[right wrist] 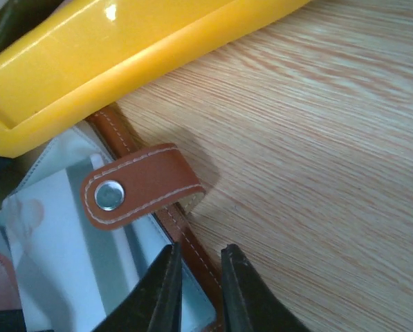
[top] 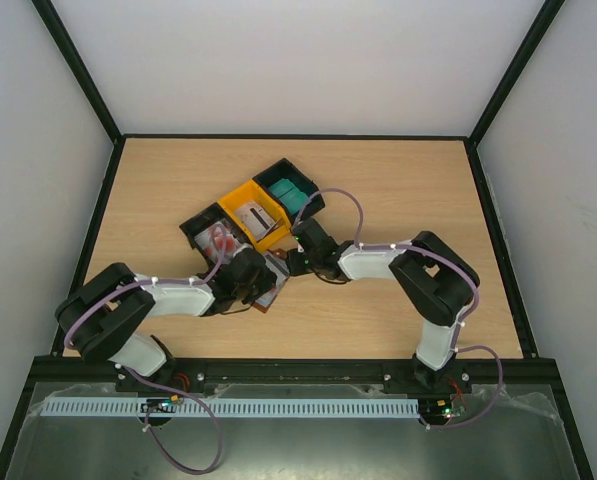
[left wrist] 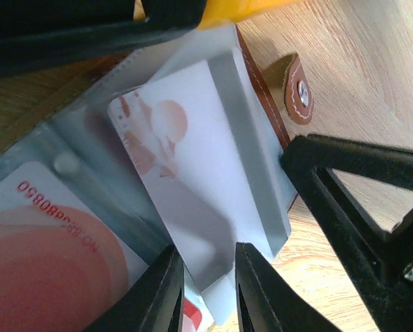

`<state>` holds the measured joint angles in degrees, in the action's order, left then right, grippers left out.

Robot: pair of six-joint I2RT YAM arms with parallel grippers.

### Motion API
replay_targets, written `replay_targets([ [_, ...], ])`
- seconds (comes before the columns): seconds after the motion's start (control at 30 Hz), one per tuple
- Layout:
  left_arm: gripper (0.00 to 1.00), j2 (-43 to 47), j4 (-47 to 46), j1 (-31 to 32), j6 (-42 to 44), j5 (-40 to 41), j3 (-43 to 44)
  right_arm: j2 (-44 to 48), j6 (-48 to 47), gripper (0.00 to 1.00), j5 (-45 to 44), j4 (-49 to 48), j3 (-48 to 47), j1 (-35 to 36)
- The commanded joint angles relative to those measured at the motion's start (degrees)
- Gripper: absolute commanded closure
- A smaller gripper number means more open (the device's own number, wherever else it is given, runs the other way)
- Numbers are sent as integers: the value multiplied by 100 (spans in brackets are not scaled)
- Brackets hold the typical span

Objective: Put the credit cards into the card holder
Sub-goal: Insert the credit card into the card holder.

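The card holder (left wrist: 260,93) is laid open on the counter (right wrist: 317,138), just beside the yellow bin (right wrist: 123,55) on that bin's near side, with its clear sleeves turned up. A white card with red markings (left wrist: 192,180) appears to be partly inside the sleeve next to the brown rim, and it is judged not yet fully seated. Its near end is found between the fingertips of the left tool (left wrist: 207,249), whose jaws are drawn close together. Whether the card is pinched or only pressed cannot be told.

The card's long axis is run from those fingertips toward the yellow bin, so the coming push is judged to lie along that line, deeper into the pocket. The left arm is the nearer to the card.

The right tool (right wrist: 200,247) is set at the holder's rim, farther from the yellow bin than the snap tab (right wrist: 140,185). Its jaws are held narrow astride the brown rim, and a true grip cannot be confirmed. Steadying the holder is judged to be its part.
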<state>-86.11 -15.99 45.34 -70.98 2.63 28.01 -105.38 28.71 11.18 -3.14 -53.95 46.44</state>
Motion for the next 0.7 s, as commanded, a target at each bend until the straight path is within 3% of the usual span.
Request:
replay_targets([
  [0.0, 75, -135, 989, -33, -14, 315, -284, 104, 40, 88, 851, 168, 689, -16],
  [0.13, 75, -55, 960, -43, -23, 386, -390, 278, 252, 98, 1038, -90, 1213, -20],
  [0.3, 74, 305, 736, -43, -50, 368, -680, 472, 716, 98, 1452, -638, 1673, 2],
  [0.67, 79, 1025, -1366, -113, -129, -140, -1763, 557, 1312, 98, 1522, -1007, 1774, 24],
])
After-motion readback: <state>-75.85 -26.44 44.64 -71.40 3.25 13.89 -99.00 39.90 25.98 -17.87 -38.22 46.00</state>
